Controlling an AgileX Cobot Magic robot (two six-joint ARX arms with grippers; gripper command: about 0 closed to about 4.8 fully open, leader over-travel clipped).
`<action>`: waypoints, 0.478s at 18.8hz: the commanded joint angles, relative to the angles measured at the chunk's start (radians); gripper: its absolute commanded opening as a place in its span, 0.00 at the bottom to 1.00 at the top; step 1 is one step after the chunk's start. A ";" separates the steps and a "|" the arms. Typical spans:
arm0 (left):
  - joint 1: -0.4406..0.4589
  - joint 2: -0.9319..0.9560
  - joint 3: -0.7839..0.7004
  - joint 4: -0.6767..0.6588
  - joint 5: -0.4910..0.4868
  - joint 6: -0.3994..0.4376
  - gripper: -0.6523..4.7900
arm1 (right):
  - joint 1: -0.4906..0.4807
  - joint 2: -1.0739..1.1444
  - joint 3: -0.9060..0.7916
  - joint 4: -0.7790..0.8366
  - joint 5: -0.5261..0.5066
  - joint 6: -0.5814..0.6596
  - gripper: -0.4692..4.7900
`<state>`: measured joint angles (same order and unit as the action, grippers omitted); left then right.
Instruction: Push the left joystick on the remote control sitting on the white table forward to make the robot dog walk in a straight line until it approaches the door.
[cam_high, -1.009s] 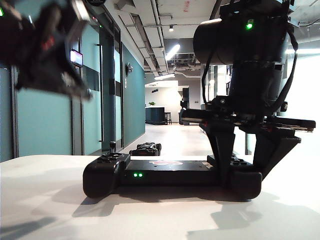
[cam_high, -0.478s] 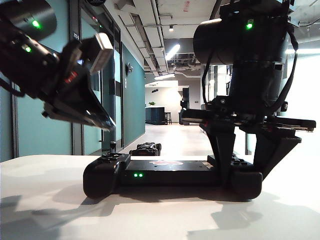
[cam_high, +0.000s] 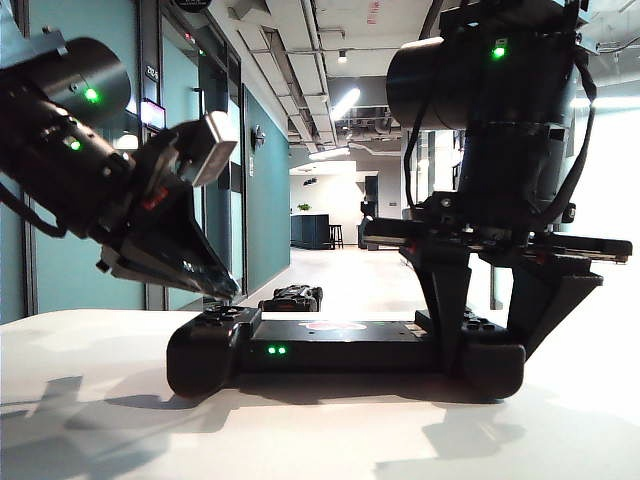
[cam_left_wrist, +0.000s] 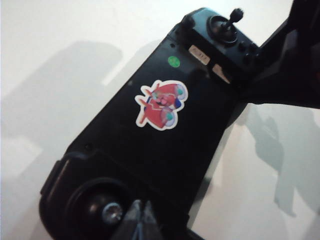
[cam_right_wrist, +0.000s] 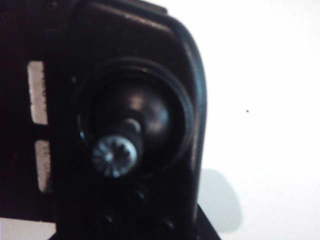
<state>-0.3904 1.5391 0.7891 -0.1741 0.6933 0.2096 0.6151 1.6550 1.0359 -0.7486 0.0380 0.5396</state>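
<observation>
Two grippers at the remote control, one on each end

The remote control lies flat on the white table. The right gripper stands over its right end, fingers spread to either side of that bulky end and clamped against it. The left gripper slants down just above the left joystick; its fingertips look pressed together and hold nothing, though the wrist view is dim. Beyond the table edge the robot dog sits low on the corridor floor, well apart from the controller.
</observation>
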 joint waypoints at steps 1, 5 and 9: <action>-0.001 0.016 0.000 0.028 0.007 0.000 0.11 | -0.001 -0.001 -0.003 -0.010 -0.011 0.010 0.43; -0.001 0.018 0.000 0.047 -0.001 -0.004 0.11 | -0.001 -0.001 -0.003 -0.010 -0.011 0.010 0.43; -0.001 0.024 0.000 0.073 -0.003 -0.020 0.11 | -0.001 0.000 -0.003 -0.010 -0.014 0.010 0.43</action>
<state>-0.3904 1.5600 0.7891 -0.1219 0.6926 0.2016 0.6147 1.6550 1.0359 -0.7494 0.0410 0.5449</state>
